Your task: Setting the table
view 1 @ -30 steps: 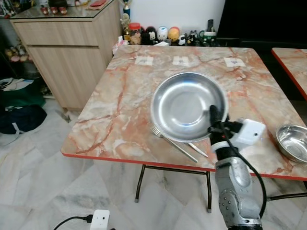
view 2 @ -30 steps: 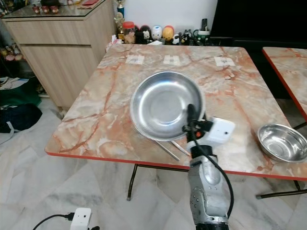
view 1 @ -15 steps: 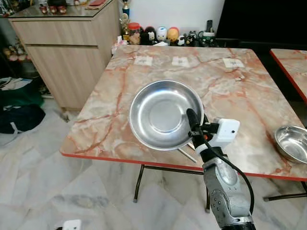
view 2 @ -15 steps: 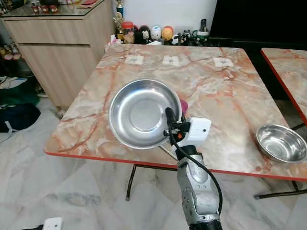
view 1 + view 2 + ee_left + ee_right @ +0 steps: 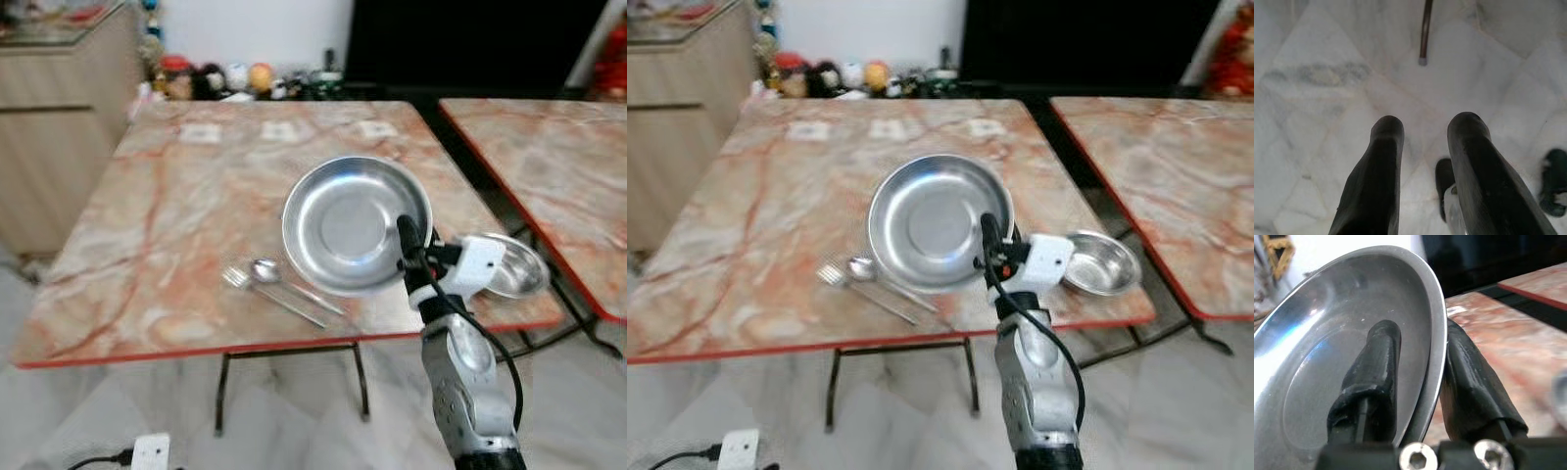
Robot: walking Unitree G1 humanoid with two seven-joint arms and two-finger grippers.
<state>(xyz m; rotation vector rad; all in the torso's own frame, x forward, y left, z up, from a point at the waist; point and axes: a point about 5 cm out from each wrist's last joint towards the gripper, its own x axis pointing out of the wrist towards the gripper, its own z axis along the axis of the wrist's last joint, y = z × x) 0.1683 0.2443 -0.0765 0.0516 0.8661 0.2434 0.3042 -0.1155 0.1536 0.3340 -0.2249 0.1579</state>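
Right gripper (image 5: 404,235): clamped on the near-right rim of the large round stainless-steel plate (image 5: 348,220), 1 black finger inside the dish and 1 behind the rim, as seen in the right wrist view (image 5: 1420,377). Plate held tilted, face toward the camera, above the near-right part of the orange-veined marble table with red edging (image 5: 147,225); whether its far edge touches the tabletop cannot be told.

Left gripper (image 5: 1425,161): hanging over the pale marble floor tiles (image 5: 1312,98), 2 black fingers parted with a clear gap, nothing between them. Thin dark metal table leg (image 5: 1425,32) ending on the tiles ahead of the fingers.

On the tabletop, left of the plate: 1 steel fork (image 5: 269,294) and 1 steel spoon (image 5: 284,279), lying side by side, close together, handles pointing toward the near-right edge and ending just beside the plate's lower rim.

Right of the gripper: 1 small round steel bowl (image 5: 514,266) near the table's right corner, partly hidden behind the white wrist camera housing (image 5: 475,264).

Far side of the table: 3 small white square cards (image 5: 284,129) in a row. Beyond the far edge: a row of small figurines and jars (image 5: 230,78), blurred. Far left: light wooden cabinet (image 5: 59,117). Right: second marble table with red edging (image 5: 549,166), across a narrow gap. Above the near floor: the left gripper's white wrist camera housing with black cable (image 5: 147,452).
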